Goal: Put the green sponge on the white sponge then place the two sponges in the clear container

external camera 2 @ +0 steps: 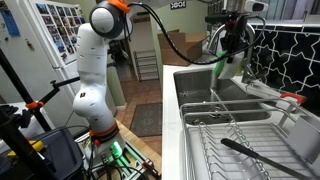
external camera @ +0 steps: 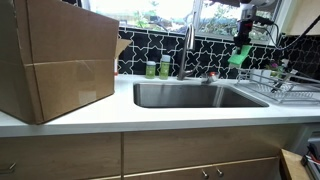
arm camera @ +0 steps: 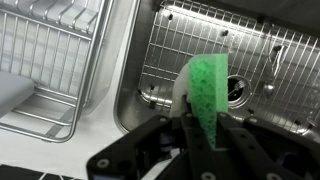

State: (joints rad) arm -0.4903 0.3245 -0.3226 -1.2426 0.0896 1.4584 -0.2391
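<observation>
The pincer point(arm camera: 200, 122) is clenched on the bright green thin rectangular sponge slab point(arm camera: 208, 85), which hangs just beyond its fingertips over the steel sink basin point(arm camera: 135, 80). The narrow edge grip could slip and drop the slab into the basin.

Big cardboard box point(external camera: 60, 65) sits on the white countertop point(external camera: 100, 112), well apart from the steel sink point(external camera: 195, 96). Two small green bottles point(external camera: 158, 68) stand side by side near the faucet point(external camera: 186, 50) — black patterned backsplash point(external camera: 215, 50) behind. A wire grid point(arm camera: 200, 50) lines the sink floor — beside the basin, a wire dish rack point(external camera 2: 240, 135) holds a dark utensil point(external camera 2: 255, 150).
</observation>
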